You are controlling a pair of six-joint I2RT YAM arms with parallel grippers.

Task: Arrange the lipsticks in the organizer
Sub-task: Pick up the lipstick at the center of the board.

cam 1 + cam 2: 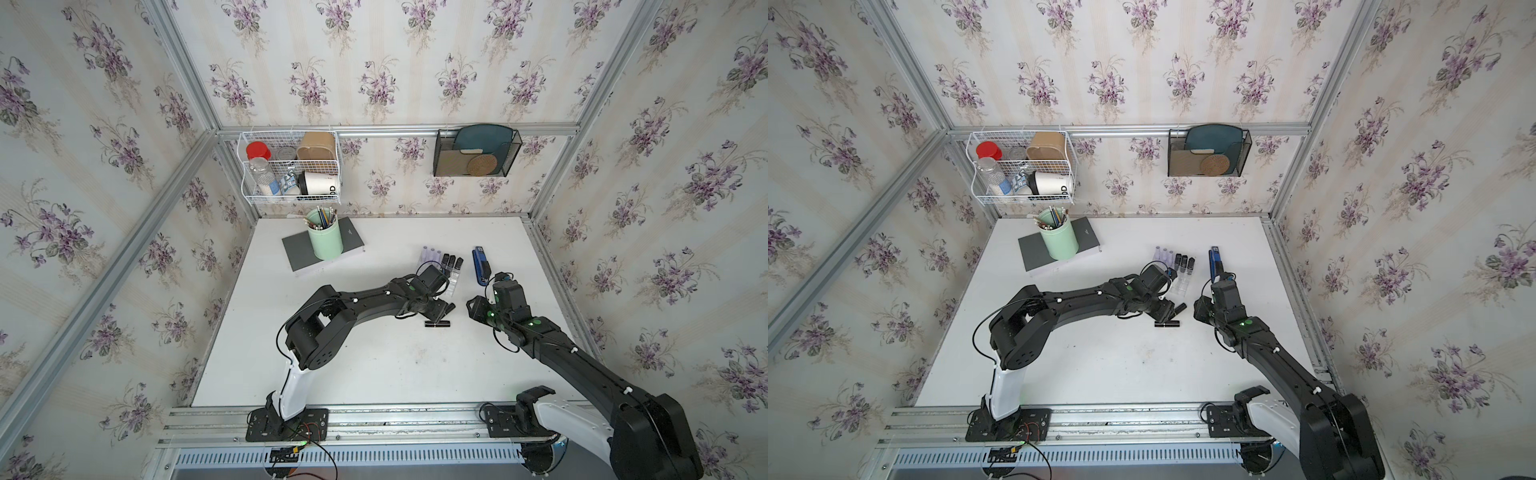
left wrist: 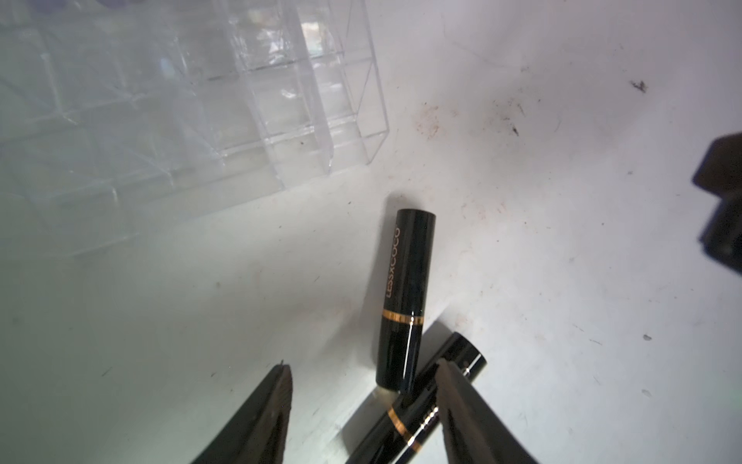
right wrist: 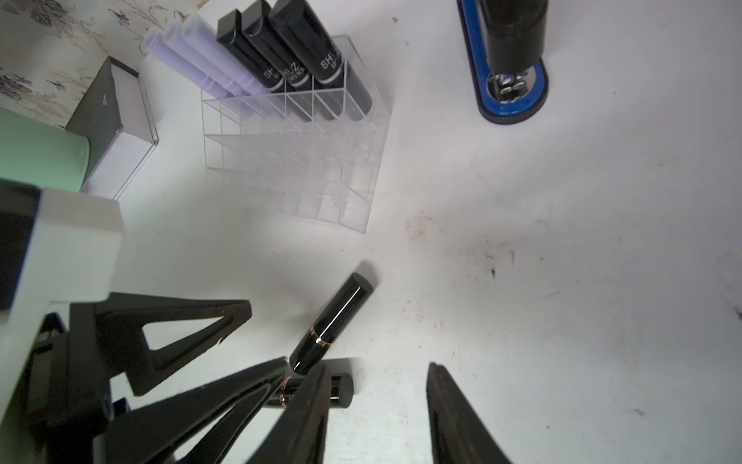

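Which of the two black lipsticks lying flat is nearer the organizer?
The slanted lipstick, one end pointing at the organizer; the crosswise lipstick lies beyond its other end.

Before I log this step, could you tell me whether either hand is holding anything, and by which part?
Nothing is held. Both hands stand open; the left hand hovers over two black lipsticks lying on the table, and the right hand is empty.

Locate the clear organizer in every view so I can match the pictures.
Both top views: the organizer sits right of centre on the table, beside the blue stapler.
Left wrist view: blurred clear grid beyond the loose black lipstick.
Right wrist view: the organizer beside the stapler, six lipsticks standing in its far row.
Shared landmark: that gold-banded lipstick, lying nearest it.
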